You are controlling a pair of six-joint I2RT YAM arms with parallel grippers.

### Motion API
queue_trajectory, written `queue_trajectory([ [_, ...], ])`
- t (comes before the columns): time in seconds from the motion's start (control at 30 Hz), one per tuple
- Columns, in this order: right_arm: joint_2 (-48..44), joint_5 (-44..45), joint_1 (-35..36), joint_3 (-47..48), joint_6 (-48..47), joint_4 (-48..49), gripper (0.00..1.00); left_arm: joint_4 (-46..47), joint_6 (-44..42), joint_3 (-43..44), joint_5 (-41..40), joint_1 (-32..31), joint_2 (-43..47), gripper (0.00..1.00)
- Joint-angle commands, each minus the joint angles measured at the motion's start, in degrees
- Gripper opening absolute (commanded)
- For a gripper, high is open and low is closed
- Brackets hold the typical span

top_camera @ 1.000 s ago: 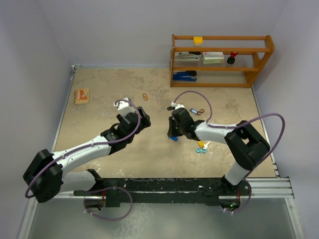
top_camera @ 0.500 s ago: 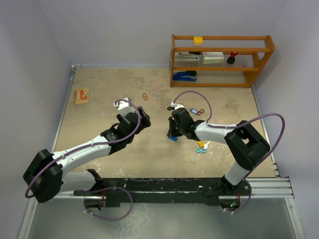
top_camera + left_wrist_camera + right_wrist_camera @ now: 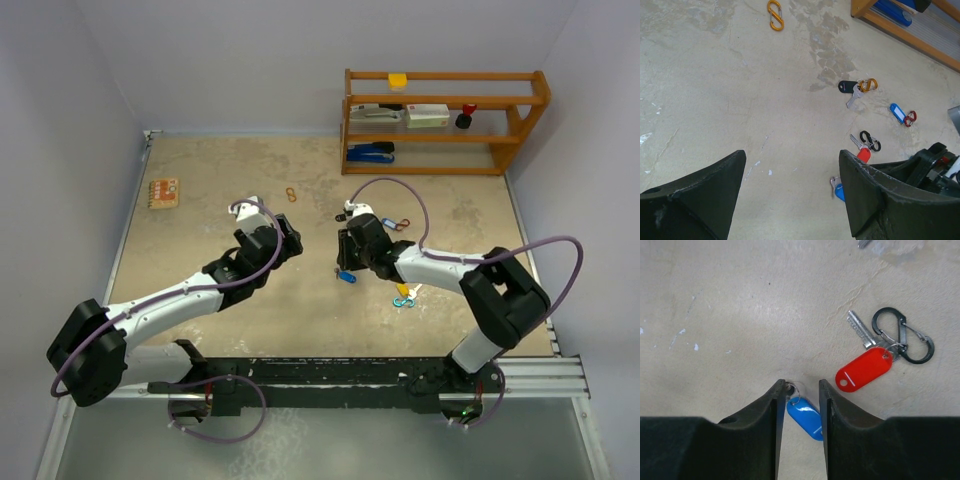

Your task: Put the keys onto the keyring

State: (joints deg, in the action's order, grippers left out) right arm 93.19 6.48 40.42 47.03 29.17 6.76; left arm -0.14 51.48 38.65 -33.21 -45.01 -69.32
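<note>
A blue-tagged key (image 3: 807, 419) lies on the table between the fingers of my right gripper (image 3: 801, 385). The jaws stand a little apart and do not pinch it. Its small wire ring (image 3: 794, 390) lies near the left fingertip. In the top view the same blue key (image 3: 346, 277) shows just below the right gripper (image 3: 345, 262). Close by lies a red-tagged key (image 3: 863, 369) joined to a black carabiner (image 3: 902, 336). My left gripper (image 3: 791, 155) hangs wide open and holds nothing, left of the blue key (image 3: 838, 190). I cannot single out the keyring.
A black-tagged key (image 3: 846, 87) with an orange clip, a blue tag (image 3: 896, 112) with a red clip and a lone orange carabiner (image 3: 775, 8) lie farther back. A yellow and teal cluster (image 3: 404, 295) sits near the right arm. A wooden shelf (image 3: 445, 120) stands back right, with a small orange notebook (image 3: 163, 192) at far left.
The right gripper's jaws have widened, and the gripper has drawn back slightly from the blue key. The left arm has not moved.
</note>
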Motion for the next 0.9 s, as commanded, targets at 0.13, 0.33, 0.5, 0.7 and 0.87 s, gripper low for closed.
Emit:
queue_trajectory([
  [0.13,-4.0,5.7,3.6,1.5,-3.3,-2.0,0.36,1.8,-0.2,0.8,-0.3,0.5,0.0,0.72],
  [0.33,-1.6,9.7,8.3,2.5,-2.5,-4.8,0.36,1.1,-0.4,1.4,-0.4,0.6,0.0,0.72],
  [0.5,0.5,12.6,10.7,3.5,-1.5,-6.5,0.35,1.1,-0.5,1.3,-0.5,0.6,0.2,0.72],
  [0.7,3.1,14.7,11.7,4.3,-0.9,-7.9,0.34,1.2,-0.4,1.3,-0.4,0.7,-0.2,0.72],
  [0.87,4.6,14.8,11.7,6.7,-0.8,-8.0,0.31,1.1,-0.6,1.0,-0.7,0.8,0.1,0.72],
])
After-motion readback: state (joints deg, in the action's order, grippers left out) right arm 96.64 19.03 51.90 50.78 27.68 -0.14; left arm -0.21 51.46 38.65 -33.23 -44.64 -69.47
